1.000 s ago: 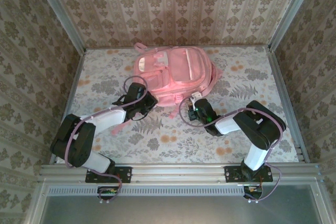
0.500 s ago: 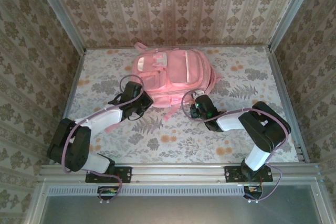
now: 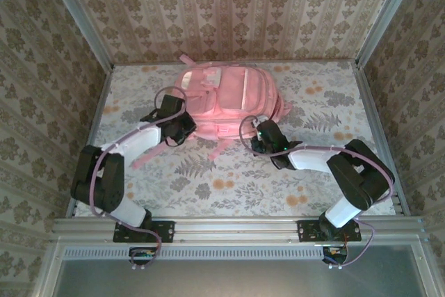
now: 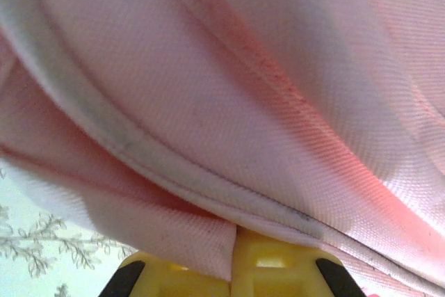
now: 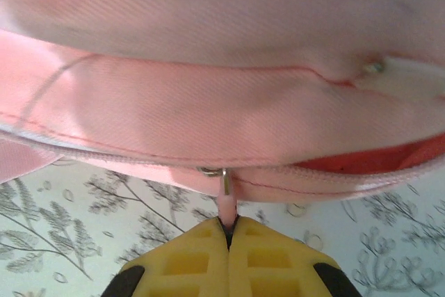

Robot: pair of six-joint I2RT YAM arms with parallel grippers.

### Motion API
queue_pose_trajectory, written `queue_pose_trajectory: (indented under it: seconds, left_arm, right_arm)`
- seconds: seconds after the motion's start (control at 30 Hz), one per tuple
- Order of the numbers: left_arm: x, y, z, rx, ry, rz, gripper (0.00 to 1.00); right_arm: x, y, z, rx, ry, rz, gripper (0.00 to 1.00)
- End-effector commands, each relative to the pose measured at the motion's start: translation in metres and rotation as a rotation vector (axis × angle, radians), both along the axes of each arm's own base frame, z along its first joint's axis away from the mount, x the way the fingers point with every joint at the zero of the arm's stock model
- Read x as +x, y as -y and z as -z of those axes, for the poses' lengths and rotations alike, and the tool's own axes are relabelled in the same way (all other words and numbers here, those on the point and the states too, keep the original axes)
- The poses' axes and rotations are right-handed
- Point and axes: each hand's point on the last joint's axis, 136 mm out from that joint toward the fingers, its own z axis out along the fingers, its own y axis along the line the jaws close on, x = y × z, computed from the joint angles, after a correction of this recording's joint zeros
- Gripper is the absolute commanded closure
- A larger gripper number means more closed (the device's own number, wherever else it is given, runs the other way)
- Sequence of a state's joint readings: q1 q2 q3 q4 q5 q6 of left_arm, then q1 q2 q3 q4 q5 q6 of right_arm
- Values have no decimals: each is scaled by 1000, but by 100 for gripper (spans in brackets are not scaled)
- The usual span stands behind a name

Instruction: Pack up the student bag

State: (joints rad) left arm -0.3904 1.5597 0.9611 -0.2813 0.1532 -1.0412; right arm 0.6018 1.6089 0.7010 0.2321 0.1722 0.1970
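Overhead camera is looking down on the table (image 3: 229,186); wrist cameras are facing the student bag (image 3: 229,95) close-up.

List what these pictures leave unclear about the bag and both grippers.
- Inside of the bag: right wrist view, the zip gap shows only a dark pink slit.
- Left gripper: left wrist view, bag cloth drapes over its tips; which part of the bag it pinches is unclear.
- Right gripper: top view, its wrist hides the tips; the zip pull is too small there.
- Bag's underside: top view, hidden by the bag itself.
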Motion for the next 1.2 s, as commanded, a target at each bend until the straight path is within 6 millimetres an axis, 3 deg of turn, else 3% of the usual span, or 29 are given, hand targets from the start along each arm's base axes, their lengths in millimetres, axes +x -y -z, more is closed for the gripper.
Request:
queue_pose_trajectory:
  seconds: [0.0, 0.07, 0.17, 0.33, 0.47, 0.7, 0.87, 0.97, 1.1, 1.17]
  left_arm:
    - [20, -9, -12, 8, 32, 9, 100]
    - [14, -11, -15, -14, 22, -1, 88]
    - [-5, -11, -15, -53, -1, -9, 61]
    - [-37, -14, -11, -119, -25, -74, 41]
    - [-42, -9, -2, -223, -2, -151, 31]
    - [-26, 2, 6, -281, 60, -209, 39]
    - [-8, 11, 0, -320, 139, -202, 51]
    - [-2, 12, -2, -320, 164, -202, 52]
    - [1, 10, 7, -300, 173, -208, 52]
    - [2, 11, 17, -300, 156, -209, 58]
  right_arm:
    - [-7, -20, 6, -13, -61, -95, 100]
    - [-7, -33, 5, 21, -74, -121, 100]
    - [-11, -51, 7, 25, -84, -161, 100]
    - [-13, -67, 11, 71, -111, -154, 100]
    - [-15, -75, 10, 132, -117, -134, 100]
    - [-15, -80, 8, 186, -116, -107, 100]
    - [-17, -84, 11, 218, -130, -104, 100]
    - [-18, -87, 12, 227, -139, -111, 100]
    - [-16, -90, 13, 239, -143, -109, 100]
    - [-16, -91, 15, 239, -148, -105, 100]
